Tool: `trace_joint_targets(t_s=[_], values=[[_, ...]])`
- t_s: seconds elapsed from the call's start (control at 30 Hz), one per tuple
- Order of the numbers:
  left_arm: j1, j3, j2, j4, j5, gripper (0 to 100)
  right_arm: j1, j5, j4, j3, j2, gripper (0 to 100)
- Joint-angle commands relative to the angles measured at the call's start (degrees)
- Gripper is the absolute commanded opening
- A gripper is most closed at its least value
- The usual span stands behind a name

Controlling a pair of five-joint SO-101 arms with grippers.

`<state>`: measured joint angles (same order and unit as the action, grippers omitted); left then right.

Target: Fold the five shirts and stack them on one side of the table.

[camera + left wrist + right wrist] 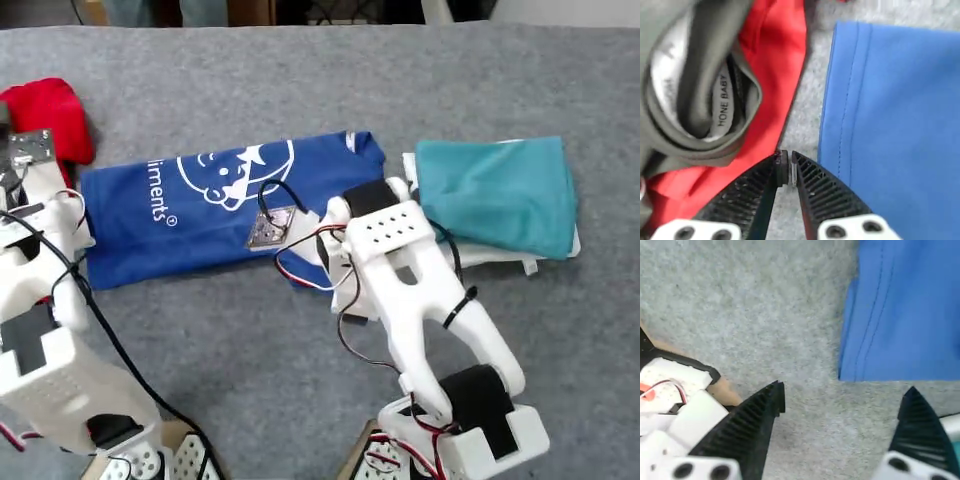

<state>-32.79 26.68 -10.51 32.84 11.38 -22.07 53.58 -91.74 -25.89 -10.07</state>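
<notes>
— While the blue shirt (pixel 220 205) is lying as a long folded band across the middle of the grey table (pixel 300 80), where are the two arms standing?

— The left arm (pixel 45 330) is standing at the left edge and the right arm (pixel 420 290) is leaning in from the near side, its head sitting over the blue shirt's right end.

— And what are the fingers doing?

— The left gripper (pixel 786 167) is hanging with its tips drawn together to a sliver. It is pointing at the strip of table between the red shirt (pixel 785 60) and the blue shirt's left hem. Whether the tips are nipping the red edge, I cannot tell. The right gripper (pixel 845 392) is spreading its fingers wide over bare table, gripping nothing, just beside the blue shirt's near right corner.

— Where are the other shirts lying?

— The red shirt is bunching at the far left with a dark grey shirt (pixel 695 85) lying on it. At the right, the teal shirt (pixel 495 190) is resting folded on top of a white shirt (pixel 480 255), just beside the blue one.
</notes>
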Motion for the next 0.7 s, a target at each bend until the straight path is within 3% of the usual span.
trace_joint_targets(t_s=[0.0, 0.13, 0.43, 0.67], values=[[-1.80, -2.68, -0.09, 0.35, 0.00, 5, -2.20, 1.14, 2.99, -0.48, -1.54, 32.5], [-1.98, -2.95, -0.26, 0.62, 0.00, 5, -5.63, 0.97, 7.47, -4.18, -0.57, 31.2], [-1.98, -2.86, -0.35, 0.79, -0.09, 5, -5.54, 0.97, 20.57, -10.15, 6.46, 31.2], [-1.98, -2.15, -0.35, 0.62, -0.09, 5, -3.60, 1.41, 22.68, -9.27, 11.65, 31.1]])
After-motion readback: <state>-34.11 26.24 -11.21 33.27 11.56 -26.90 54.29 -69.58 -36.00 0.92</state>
